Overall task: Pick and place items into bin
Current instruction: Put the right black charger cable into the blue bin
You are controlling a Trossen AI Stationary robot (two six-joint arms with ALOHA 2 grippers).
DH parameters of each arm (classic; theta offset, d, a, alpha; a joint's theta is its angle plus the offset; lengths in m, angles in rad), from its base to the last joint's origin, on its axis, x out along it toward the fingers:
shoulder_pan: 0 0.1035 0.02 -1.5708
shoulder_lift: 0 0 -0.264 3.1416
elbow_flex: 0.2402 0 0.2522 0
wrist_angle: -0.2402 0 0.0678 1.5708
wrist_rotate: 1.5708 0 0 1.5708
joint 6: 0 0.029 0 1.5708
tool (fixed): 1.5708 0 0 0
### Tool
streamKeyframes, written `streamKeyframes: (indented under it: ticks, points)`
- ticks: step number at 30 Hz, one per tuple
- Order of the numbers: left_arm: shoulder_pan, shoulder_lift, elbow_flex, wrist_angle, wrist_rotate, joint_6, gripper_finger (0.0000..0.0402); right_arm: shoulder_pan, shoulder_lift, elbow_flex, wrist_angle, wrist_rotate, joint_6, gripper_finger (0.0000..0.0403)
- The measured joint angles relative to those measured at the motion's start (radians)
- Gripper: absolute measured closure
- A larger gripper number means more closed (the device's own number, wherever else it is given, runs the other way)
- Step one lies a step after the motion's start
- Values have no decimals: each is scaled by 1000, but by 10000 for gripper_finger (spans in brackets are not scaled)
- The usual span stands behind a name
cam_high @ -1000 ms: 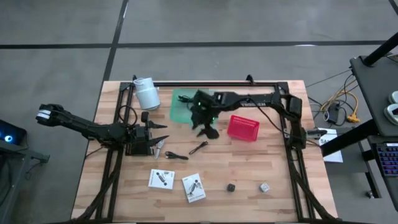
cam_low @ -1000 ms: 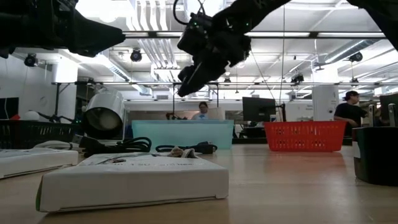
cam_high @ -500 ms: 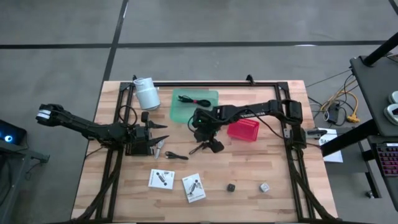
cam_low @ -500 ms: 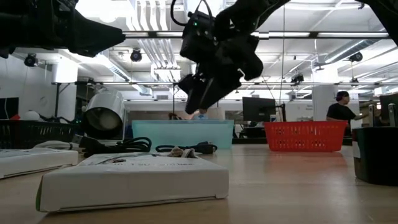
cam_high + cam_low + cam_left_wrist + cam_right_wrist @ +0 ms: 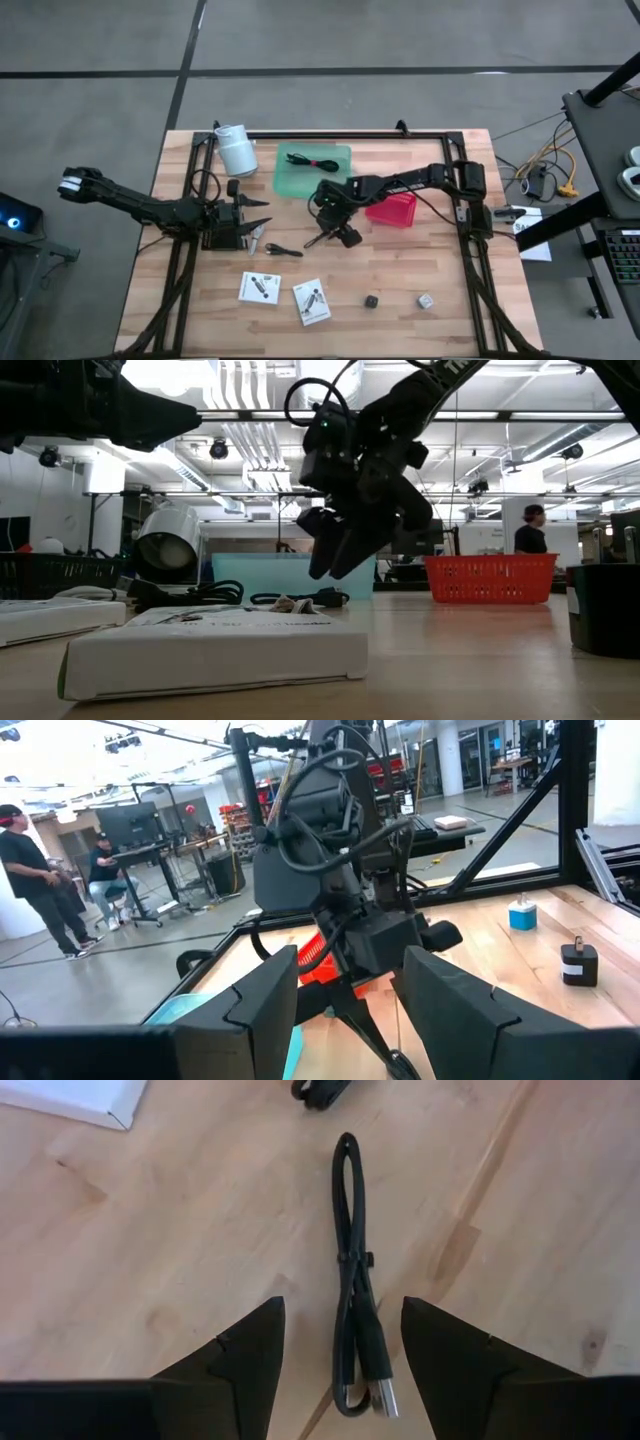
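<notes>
Two printed cards (image 5: 260, 288), writing illegible

The bench (image 5: 150, 1230) is pale, smooth wood with visible grain. The cable (image 5: 355, 1280) looks like matt black rubber with a shiny metal plug. The fingers (image 5: 235, 1355) are matt dark plastic.

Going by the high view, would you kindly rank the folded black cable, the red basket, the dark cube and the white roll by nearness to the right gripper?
1. Folded black cable, directly beneath the right gripper.
2. Red basket, just beside the arm.
3. Dark cube, towards the table's front edge.
4. White roll, at the far left corner.
</notes>
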Motion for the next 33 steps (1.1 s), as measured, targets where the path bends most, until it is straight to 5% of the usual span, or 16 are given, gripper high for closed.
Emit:
streamKeyframes:
  ticks: [33]
  points:
    - [0,0,0,1,0,0,233,11,2,-96,132,149,31,287]
